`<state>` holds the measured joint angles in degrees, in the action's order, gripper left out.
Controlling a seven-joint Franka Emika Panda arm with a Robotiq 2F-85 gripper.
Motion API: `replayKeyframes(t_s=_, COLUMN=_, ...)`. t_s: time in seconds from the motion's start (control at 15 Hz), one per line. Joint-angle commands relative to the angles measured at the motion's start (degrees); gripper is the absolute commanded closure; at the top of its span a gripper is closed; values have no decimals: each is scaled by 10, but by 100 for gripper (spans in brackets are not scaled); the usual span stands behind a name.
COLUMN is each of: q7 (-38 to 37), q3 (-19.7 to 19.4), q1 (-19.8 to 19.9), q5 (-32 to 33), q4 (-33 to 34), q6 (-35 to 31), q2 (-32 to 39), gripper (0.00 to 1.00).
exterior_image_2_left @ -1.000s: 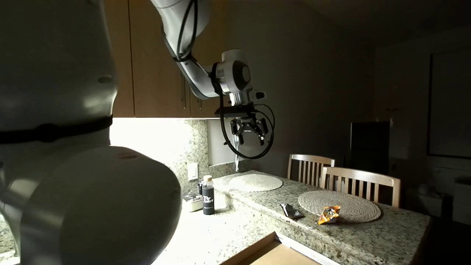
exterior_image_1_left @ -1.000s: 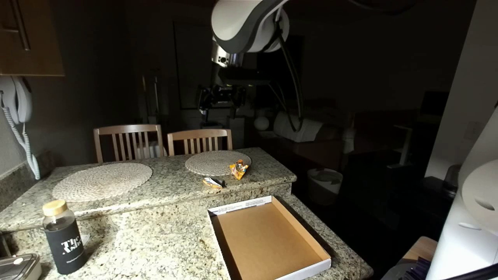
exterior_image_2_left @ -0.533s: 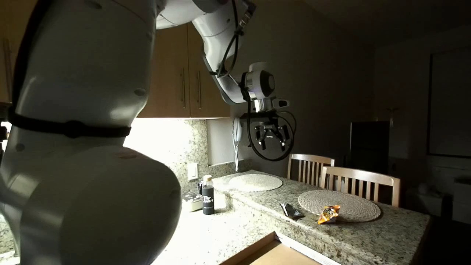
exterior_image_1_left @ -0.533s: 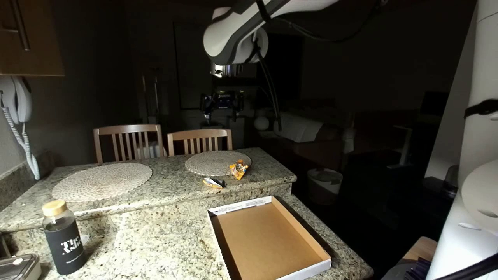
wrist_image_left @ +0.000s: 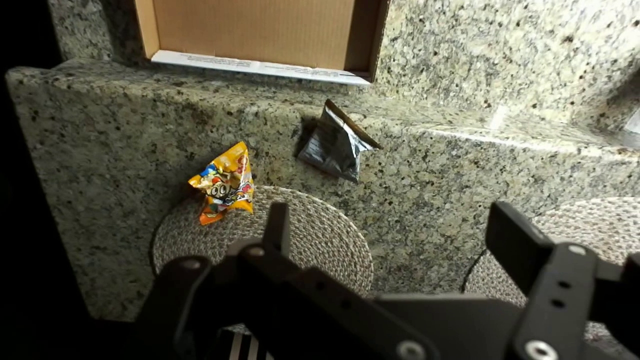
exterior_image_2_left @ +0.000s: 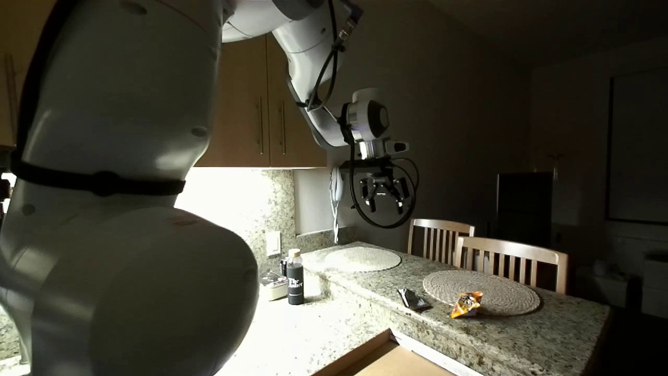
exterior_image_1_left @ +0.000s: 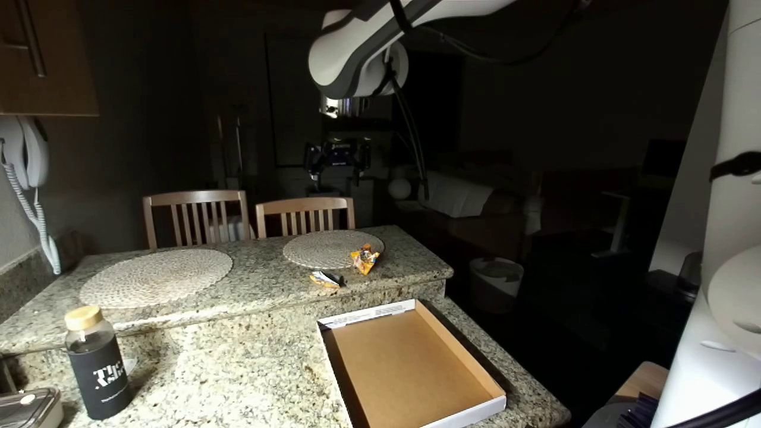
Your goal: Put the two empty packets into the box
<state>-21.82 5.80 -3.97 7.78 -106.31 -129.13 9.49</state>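
Fingers (wrist_image_left: 515,245) spread, empty; orange cartoon wrapper (wrist_image_left: 227,185) and silver foil wrapper (wrist_image_left: 336,149) lie just beside and higher than the cardboard box (exterior_image_1_left: 410,362): descent should centre on one raised fold, then pinch lightly.

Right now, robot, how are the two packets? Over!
Gripper open, empty. Orange cartoon packet overlapping woven placemat, silver packet on granite counter. Both outside cardboard box. Nothing covering either.

Glossy metallic packet (wrist_image_left: 334,150), matt cardboard box (wrist_image_left: 255,30)
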Motion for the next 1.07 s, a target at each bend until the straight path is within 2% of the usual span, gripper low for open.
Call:
replayKeyframes(t_s=0.0, q7=-15, q3=-13, q1=-18, q5=1, q4=45, q6=40, q2=43, gripper=0)
replayKeyframes(t_s=0.27, q7=-20, q3=-26, q1=-21, q5=-31, q4=129, q6=94, q2=129, gripper=0)
replayKeyframes(t_s=0.67, q7=-36, q3=-44, q1=-31, q5=-74, q4=284, q6=86, q2=290, gripper=0)
replayKeyframes(t_s=1.0, q7=-100, q3=-76, q1=-54, q5=-71, q4=404, q6=101, q2=396, gripper=0)
